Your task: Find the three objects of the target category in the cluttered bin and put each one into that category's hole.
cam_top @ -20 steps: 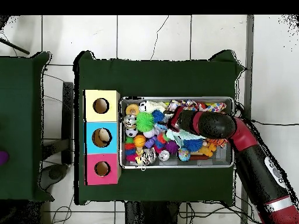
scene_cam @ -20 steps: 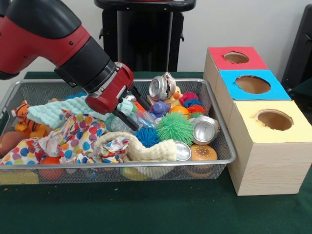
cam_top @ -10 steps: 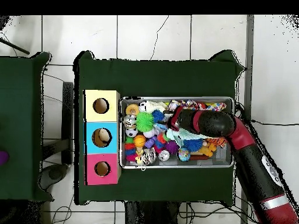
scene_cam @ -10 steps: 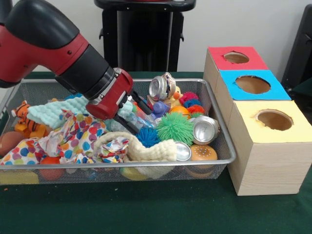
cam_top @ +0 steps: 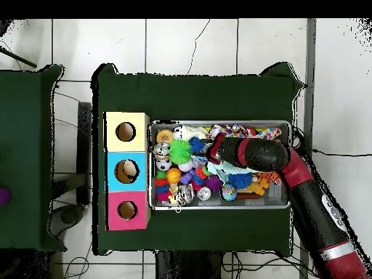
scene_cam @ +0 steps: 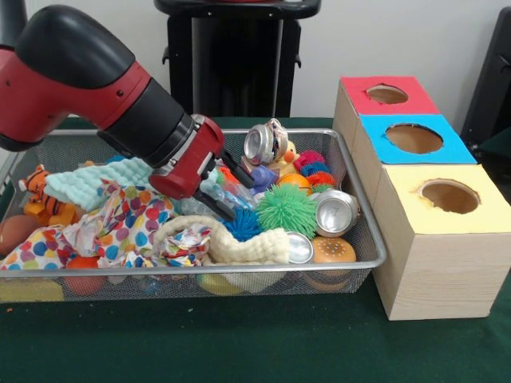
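Since a moment ago my tool (scene_cam: 234, 195) has dropped slightly, its two fingers apart and empty, poking low into the toys beside the blue spiky ball (scene_cam: 242, 224) to dig.

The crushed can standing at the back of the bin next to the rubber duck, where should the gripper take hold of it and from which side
Best guess: grip the crushed can across its dented side walls, coming down from above. It sits on top of the pile with its round end turned toward the front camera and open space overhead, while the duck crowds one side and the bin wall lies behind.
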